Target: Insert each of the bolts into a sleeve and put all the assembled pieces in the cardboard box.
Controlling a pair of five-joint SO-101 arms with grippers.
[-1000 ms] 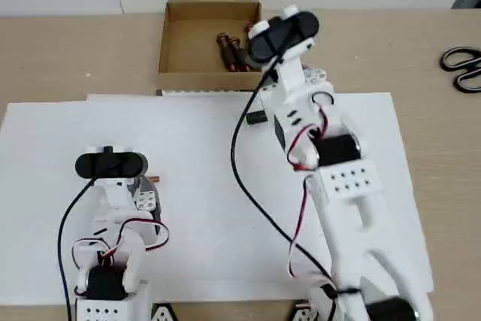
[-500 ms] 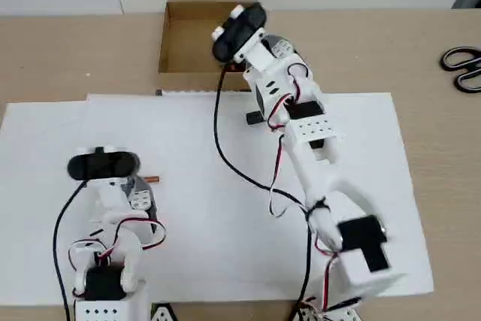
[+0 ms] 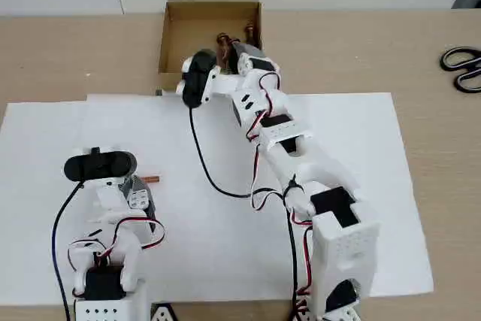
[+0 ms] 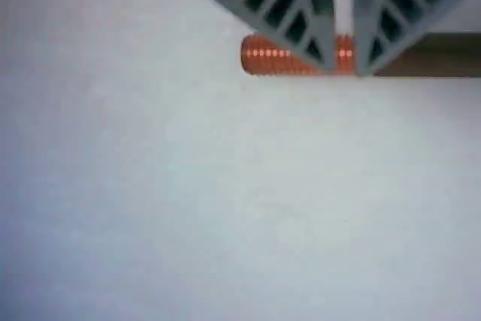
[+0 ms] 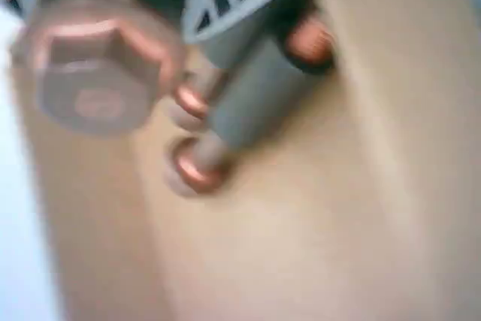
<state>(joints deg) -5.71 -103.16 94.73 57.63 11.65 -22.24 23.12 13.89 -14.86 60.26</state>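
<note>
So, left claw [image 3: 142,183]: it's nearly shut above a copper bolt [image 3: 152,179], low on the left half of the paper sheet [image 3: 195,249].
Bolt: it lies level, and your left wrist view has the threaded end poking out past the grey fingers [image 4: 297,5]. It's right on the white sheet.
Right arm: stretched diagonally across the sheet, up to the cardboard box [image 3: 180,35].
Right claw [image 3: 233,49]: over the right half of the box, just inside the near wall. It's clenched on a copper hex bolt.
Assembled pieces [image 3: 223,39]: in the box's right half, with copper ends showing beside the claw.
Sleeve [image 5: 252,107]: grey with copper at both ends, lying on the box floor close to a wall in your right wrist view.
Hex head [image 5: 90,73]: big and coppery, right up by the right wrist camera. The right claw's holding it.
Scissors [image 3: 462,68]: on the bare table [image 3: 75,50] at the far right, well apart from everything.
</note>
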